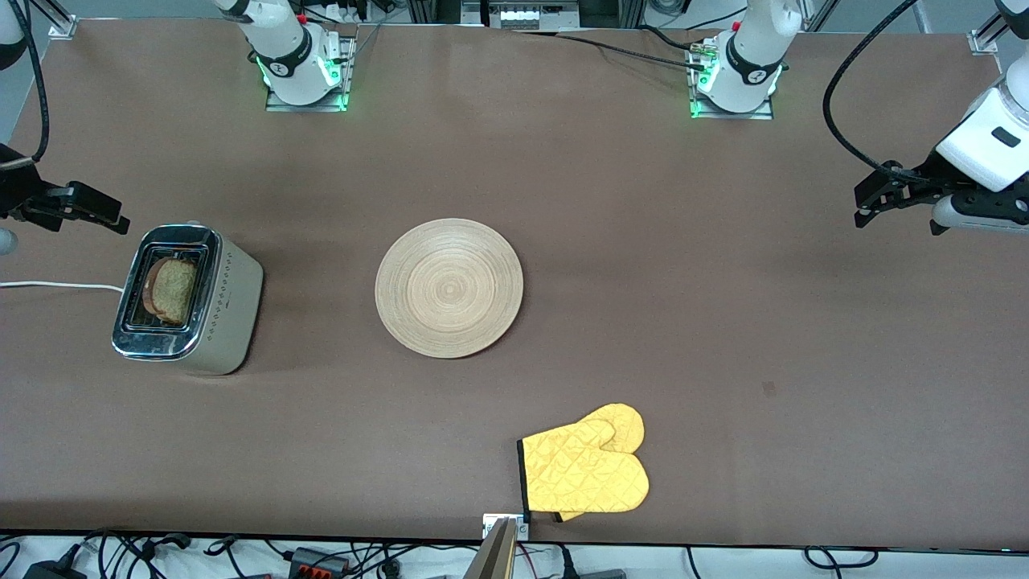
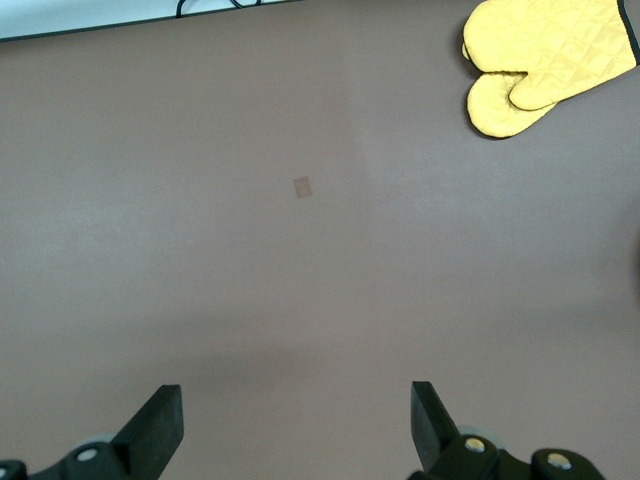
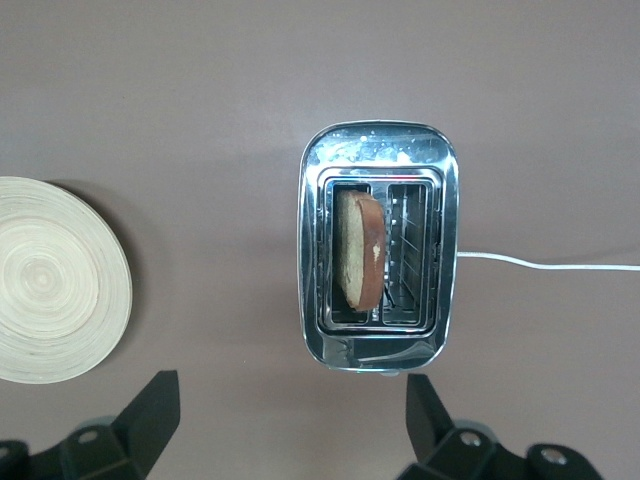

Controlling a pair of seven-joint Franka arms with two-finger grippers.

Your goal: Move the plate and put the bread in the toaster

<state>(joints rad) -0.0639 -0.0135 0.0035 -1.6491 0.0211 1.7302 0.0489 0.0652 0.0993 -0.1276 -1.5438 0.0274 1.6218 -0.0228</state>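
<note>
Brown bench (image 1: 643,281) | tan bread slice (image 1: 173,289) stands in beige chrome-topped toaster (image 1: 189,301), round light-wood plate (image 1: 448,287) bare at the middle | left gripper (image 2: 295,425) over the left arm's end, right gripper (image 3: 290,420) over the toaster, fingers released, empty | you keep both arms clear; judged done.

open table around the plate (image 1: 448,287); toaster (image 1: 190,299) and yellow mitt (image 1: 585,470) well apart

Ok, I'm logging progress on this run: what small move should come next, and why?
Probably none beyond keeping both arms parked. The bread already stands in a slot of the toaster, the plate lies bare mid-table, and the left gripper and right gripper hang open, holding nothing.
</note>
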